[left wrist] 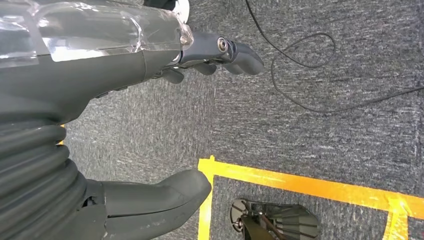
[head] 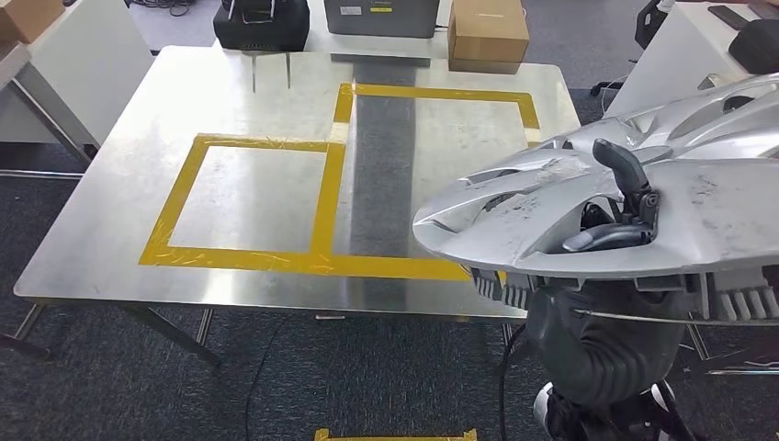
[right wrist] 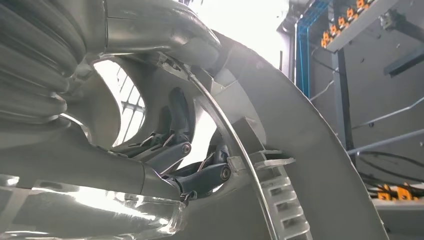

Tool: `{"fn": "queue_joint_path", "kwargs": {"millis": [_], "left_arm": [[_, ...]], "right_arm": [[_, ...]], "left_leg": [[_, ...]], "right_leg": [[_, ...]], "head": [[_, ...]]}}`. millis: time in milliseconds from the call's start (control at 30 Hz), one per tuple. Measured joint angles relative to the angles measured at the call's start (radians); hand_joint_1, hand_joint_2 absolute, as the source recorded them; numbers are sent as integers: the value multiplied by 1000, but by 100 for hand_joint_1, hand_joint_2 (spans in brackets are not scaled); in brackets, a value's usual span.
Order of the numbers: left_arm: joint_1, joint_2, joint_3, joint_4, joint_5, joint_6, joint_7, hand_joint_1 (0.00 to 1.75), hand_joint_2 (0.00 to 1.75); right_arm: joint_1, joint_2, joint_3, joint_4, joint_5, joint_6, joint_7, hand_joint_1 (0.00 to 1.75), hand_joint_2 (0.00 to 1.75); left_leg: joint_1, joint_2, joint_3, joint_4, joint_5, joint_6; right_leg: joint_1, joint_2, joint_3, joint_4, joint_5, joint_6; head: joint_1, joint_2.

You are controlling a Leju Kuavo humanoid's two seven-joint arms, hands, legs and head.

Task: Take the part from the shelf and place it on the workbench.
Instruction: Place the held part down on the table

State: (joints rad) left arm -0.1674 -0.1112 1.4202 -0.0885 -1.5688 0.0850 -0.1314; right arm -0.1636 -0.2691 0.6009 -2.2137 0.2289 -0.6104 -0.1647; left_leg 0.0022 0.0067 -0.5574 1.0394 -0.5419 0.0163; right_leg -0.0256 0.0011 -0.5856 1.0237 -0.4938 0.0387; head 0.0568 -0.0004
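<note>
The right robot hand grips the silver part through an opening, holding it over the tabletop's near right corner. The left robot hand hangs empty, fingers loosely apart. Best to carry the part level above the yellow tape frame before lowering it.

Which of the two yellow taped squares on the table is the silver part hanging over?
The far right square; the wheel cover in the right hand overlaps its corner. The left square lies uncovered.

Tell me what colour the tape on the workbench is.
Yellow tape, clearest in the head view.
</note>
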Motion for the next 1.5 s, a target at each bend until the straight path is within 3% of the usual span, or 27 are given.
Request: {"fn": "queue_joint_path", "kwargs": {"millis": [267, 700, 933, 1233, 1500], "left_arm": [[0, -3, -4, 0, 0, -9, -6, 0, 175], [-11, -25, -65, 0, -1, -34, 34, 0, 175], [-14, -33, -100, 0, -1, -45, 47, 0, 175], [-13, -36, -143, 0, -1, -52, 59, 0, 175], [-13, -40, -170, 0, -1, -61, 65, 0, 175]], "right_arm": [[-114, 16, 14, 97, -86, 40, 35, 175, 175], [-337, 60, 17, 402, -205, 52, 57, 175, 175], [-410, 75, 16, 540, -243, 44, 66, 175, 175], [-501, 77, 14, 716, -249, 9, 102, 175, 175], [-569, 69, 14, 844, -220, 10, 190, 175, 175]], "left_leg": [[0, 7, 0, 0, -1, 0], [0, 10, 2, 0, -1, 0], [0, 9, 1, 0, -1, 0], [0, 6, 1, 0, -1, 0], [0, -1, 0, 0, -1, 0]], "right_leg": [[0, 4, 0, 0, 0, 0], [0, 6, 0, 0, 2, 0], [0, 6, 0, 0, 2, 0], [0, 5, 0, -1, 2, 0], [0, 4, 0, -1, 2, 0]], "head": [[0, 0], [-2, 0], [-2, 0], [-2, 0], [-3, 0]]}}
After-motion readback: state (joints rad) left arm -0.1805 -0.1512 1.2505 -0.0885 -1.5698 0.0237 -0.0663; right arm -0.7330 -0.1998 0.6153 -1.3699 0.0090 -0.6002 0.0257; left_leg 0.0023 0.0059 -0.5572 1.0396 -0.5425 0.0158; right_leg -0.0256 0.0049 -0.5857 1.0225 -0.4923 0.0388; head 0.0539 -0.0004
